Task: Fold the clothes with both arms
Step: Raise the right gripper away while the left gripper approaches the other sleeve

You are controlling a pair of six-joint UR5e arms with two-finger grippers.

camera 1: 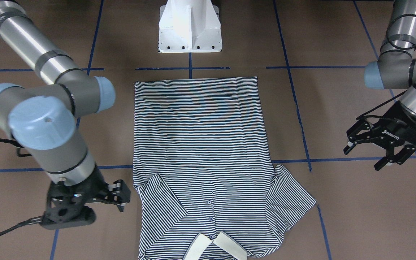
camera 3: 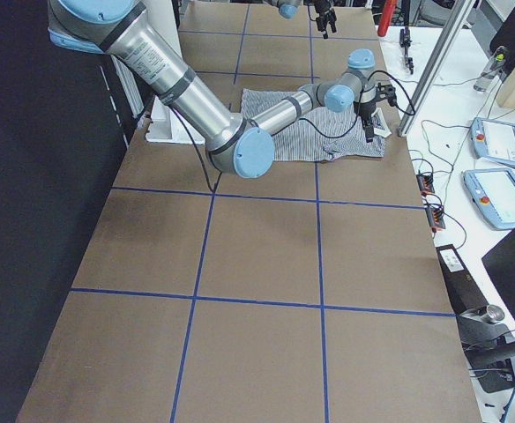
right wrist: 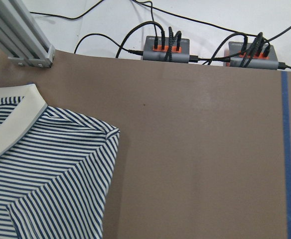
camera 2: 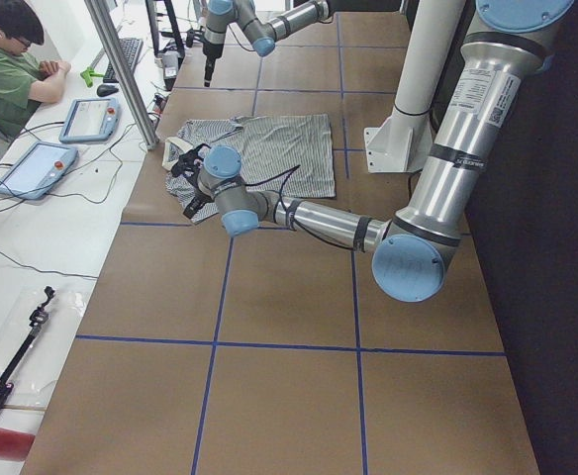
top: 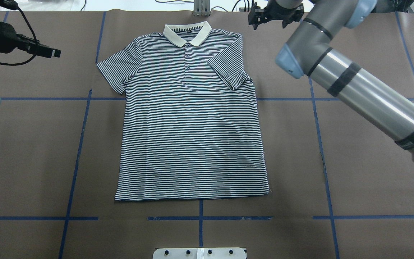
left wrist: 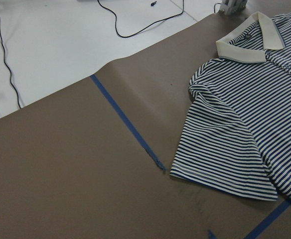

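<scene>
The navy-and-white striped polo shirt (top: 192,126) lies flat and face up on the brown table, its cream collar (top: 187,34) at the far edge from the robot. The sleeve on the overhead view's right is folded in over the body (top: 228,72). The other sleeve (top: 117,72) lies spread out. My left gripper (camera 1: 363,159) is open and empty, above the table beside the spread sleeve; it also shows in the overhead view (top: 50,52). My right gripper (camera 1: 121,196) is open and empty, next to the shoulder with the folded sleeve; it shows in the overhead view too (top: 270,22).
The white pedestal base (camera 1: 190,29) stands at the robot's side, by the shirt's hem. Blue tape lines (top: 81,144) cross the table. Cable hubs (right wrist: 168,47) and an aluminium post (right wrist: 21,35) sit past the far edge. A seated operator (camera 2: 12,69) and pendants (camera 2: 37,168) are beyond it.
</scene>
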